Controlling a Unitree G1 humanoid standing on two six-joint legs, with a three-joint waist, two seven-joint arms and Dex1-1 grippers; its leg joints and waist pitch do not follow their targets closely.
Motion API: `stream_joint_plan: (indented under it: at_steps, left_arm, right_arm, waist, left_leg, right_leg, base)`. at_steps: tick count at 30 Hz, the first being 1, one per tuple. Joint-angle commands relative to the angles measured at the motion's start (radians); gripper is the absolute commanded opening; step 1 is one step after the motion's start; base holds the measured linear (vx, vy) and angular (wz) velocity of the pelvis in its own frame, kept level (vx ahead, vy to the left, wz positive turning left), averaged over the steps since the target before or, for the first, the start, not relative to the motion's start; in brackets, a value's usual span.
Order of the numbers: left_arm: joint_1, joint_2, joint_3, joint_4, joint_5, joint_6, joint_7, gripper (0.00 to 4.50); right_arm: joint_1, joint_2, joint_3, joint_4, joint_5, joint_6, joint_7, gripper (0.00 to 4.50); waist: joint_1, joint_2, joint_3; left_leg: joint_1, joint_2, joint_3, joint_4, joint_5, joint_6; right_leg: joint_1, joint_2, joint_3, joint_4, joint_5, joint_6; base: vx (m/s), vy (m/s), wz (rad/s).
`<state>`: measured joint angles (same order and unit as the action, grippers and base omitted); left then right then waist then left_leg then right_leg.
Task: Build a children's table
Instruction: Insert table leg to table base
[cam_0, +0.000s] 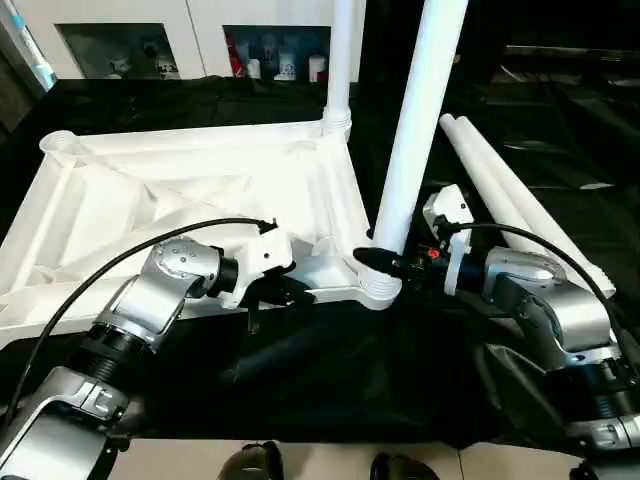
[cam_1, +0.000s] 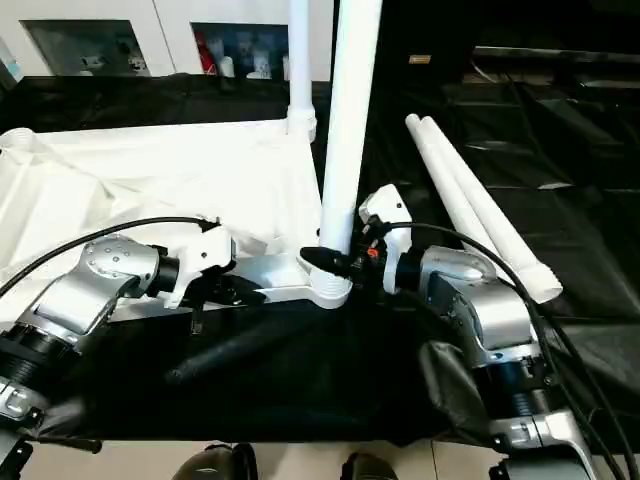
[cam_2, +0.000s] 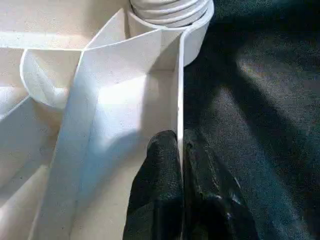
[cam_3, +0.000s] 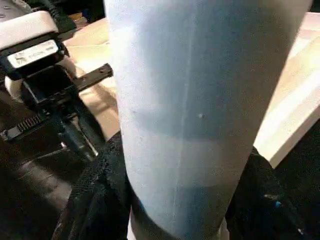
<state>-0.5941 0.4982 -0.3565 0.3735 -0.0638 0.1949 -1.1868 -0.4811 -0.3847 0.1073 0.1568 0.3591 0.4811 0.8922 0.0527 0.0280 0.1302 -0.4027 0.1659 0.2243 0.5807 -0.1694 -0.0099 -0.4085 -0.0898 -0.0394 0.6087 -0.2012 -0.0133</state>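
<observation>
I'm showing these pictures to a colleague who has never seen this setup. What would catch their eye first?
Probably the tall white leg rising from the near corner socket of the upturned white table top, with the right hand clasped around its base. Next, the left hand pinching the top's near edge wall beside that socket. Two spare legs lie on the black cloth to the right, and another leg stands at the far corner.

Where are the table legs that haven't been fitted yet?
Two loose legs lie side by side on the black cloth, on the robot's right in the head views, just beyond the right gripper and the upturned table top.
</observation>
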Motion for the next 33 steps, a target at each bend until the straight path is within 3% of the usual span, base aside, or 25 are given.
stream_joint_plan:
  at_steps: [1, 15, 16, 18, 22, 27, 33]
  left_arm:
    - [0.007, -0.015, 0.037, -0.006, -0.051, -0.023, -0.004, 0.0]
    - [0.036, -0.027, 0.066, 0.03, -0.054, -0.049, 0.001, 0.0]
    - [0.041, -0.026, 0.066, 0.029, -0.048, -0.051, -0.002, 0.0]
    - [0.047, -0.024, 0.066, 0.028, -0.04, -0.056, -0.005, 0.0]
    - [0.048, -0.028, 0.069, 0.025, -0.044, -0.051, -0.006, 0.0]
    - [0.042, -0.02, 0.052, 0.018, -0.024, -0.055, -0.013, 0.0]
    - [0.038, -0.019, 0.047, 0.02, -0.004, -0.059, -0.019, 0.0]
  right_arm:
    - [0.003, -0.001, 0.0, 0.024, -0.017, -0.001, -0.016, 1.93]
    - [-0.016, 0.011, -0.002, 0.055, -0.019, -0.016, -0.013, 1.93]
    - [-0.014, 0.011, 0.0, 0.055, -0.02, -0.016, -0.012, 1.93]
    - [-0.013, 0.013, 0.001, 0.054, -0.021, -0.016, -0.011, 1.93]
    - [-0.013, 0.013, 0.003, 0.052, -0.021, -0.015, -0.01, 1.91]
    - [-0.029, -0.005, 0.049, 0.055, -0.059, 0.012, -0.004, 1.91]
    - [-0.043, 0.016, 0.033, 0.076, -0.043, 0.018, -0.016, 1.91]
  waist:
    - [-0.002, -0.005, -0.06]
    - [-0.003, -0.006, -0.059]
    - [-0.006, -0.018, -0.059]
    - [-0.004, -0.011, -0.058]
    - [-0.005, -0.01, -0.057]
    - [-0.007, -0.01, -0.056]
    - [-0.01, -0.011, -0.056]
  left_leg:
    - [0.039, 0.071, -0.04, -0.081, -0.211, 0.015]
    - [0.038, 0.071, -0.04, -0.084, -0.219, 0.016]
    - [0.037, 0.071, -0.039, -0.084, -0.218, 0.019]
    - [0.037, 0.072, -0.04, -0.084, -0.211, 0.023]
    - [0.037, 0.072, -0.04, -0.085, -0.216, 0.023]
    - [0.038, 0.071, -0.039, -0.085, -0.219, 0.019]
    - [0.037, 0.072, -0.041, -0.086, -0.229, 0.016]
  right_leg:
    - [0.029, -0.068, 0.048, -0.072, -0.16, -0.247]
    - [0.029, -0.068, 0.049, -0.076, -0.192, -0.237]
    - [0.029, -0.067, 0.049, -0.077, -0.197, -0.235]
    - [0.027, -0.069, 0.049, -0.078, -0.209, -0.231]
    - [0.026, -0.068, 0.049, -0.078, -0.217, -0.227]
    - [0.025, -0.067, 0.049, -0.078, -0.217, -0.226]
    - [0.026, -0.068, 0.05, -0.08, -0.232, -0.224]
  base:
    - [0.0, 0.0, 0.0]
    - [0.0, 0.0, 0.0]
    - [0.0, 0.0, 0.0]
    - [0.0, 0.0, 0.0]
    - [0.0, 0.0, 0.0]
    - [0.0, 0.0, 0.0]
    - [0.0, 0.0, 0.0]
